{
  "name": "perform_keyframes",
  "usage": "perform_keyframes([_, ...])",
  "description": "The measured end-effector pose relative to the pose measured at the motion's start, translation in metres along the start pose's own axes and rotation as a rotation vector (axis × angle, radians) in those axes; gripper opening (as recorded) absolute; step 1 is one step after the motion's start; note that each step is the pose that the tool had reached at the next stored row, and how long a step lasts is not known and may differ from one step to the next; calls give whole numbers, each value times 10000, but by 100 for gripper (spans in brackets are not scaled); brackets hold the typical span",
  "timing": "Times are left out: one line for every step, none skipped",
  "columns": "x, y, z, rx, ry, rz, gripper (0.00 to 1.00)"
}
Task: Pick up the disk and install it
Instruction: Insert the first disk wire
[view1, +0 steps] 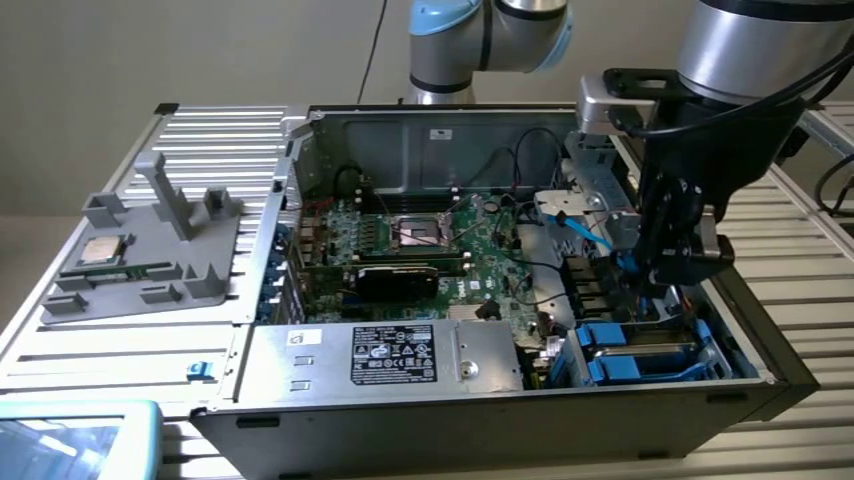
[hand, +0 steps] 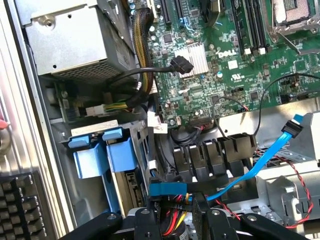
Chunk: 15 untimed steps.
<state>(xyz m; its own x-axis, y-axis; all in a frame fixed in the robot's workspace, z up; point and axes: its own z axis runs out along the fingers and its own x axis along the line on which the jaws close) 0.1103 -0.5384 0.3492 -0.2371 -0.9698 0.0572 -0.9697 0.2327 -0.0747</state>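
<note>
An open computer case (view1: 467, 415) lies on a slatted metal surface (view1: 134, 345) with its inside facing up. The arm reaches down into the case on the exterior view's right. The gripper (view1: 651, 285) (hand: 175, 212) hangs low over the drive bay, just on the far side of the blue carriers. Its jaws are spread a little and hold a blue connector. Through the gap the wrist view shows red and yellow wires (hand: 172, 220), and the blue connector (hand: 167, 189) sits between their tips. A blue cable (view1: 587, 228) (hand: 255, 172) runs from that connector across the bay.

The disk (view1: 641, 365) (hand: 122, 155) stands on edge in the bay, at the near corner of the case on the exterior view's right. It shows mostly as its blue carrier frame, with the metal body largely hidden. A second blue frame (hand: 90, 157) stands just beside it. The gripper is near the disk but apart from it.

The green motherboard (view1: 494, 265) (hand: 240, 75) fills the middle of the case. A silver power supply box (view1: 400, 355) (hand: 70, 40) lies along the near wall. Well apart, on the exterior view's left, a grey fixture (view1: 174, 260) on the surface carries a small square chip (view1: 104, 250).
</note>
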Motion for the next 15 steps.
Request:
perform_keyframes([-1,1,4,21,65,3,36])
perform_keyframes([-4,3,9,37,105,8,36])
perform_keyframes([-8,4,17,43,118,14,36])
perform_keyframes([-11,5,23,49,128,19,36])
perform_keyframes([-15,6,30,50,131,22,36])
perform_keyframes([-17,7,35,51,133,23,36])
perform_keyframes([-17,7,36,52,136,24,36])
perform_keyframes([-17,7,37,52,136,24,36])
perform_keyframes([-16,7,37,52,137,24,36])
perform_keyframes([-17,7,38,51,135,25,36])
perform_keyframes([-17,7,39,51,133,24,36])
perform_keyframes([-17,7,39,51,133,24,36])
perform_keyframes([-17,8,39,51,133,24,36])
perform_keyframes([-17,8,39,50,133,25,36])
perform_keyframes([-17,8,39,51,133,25,36])
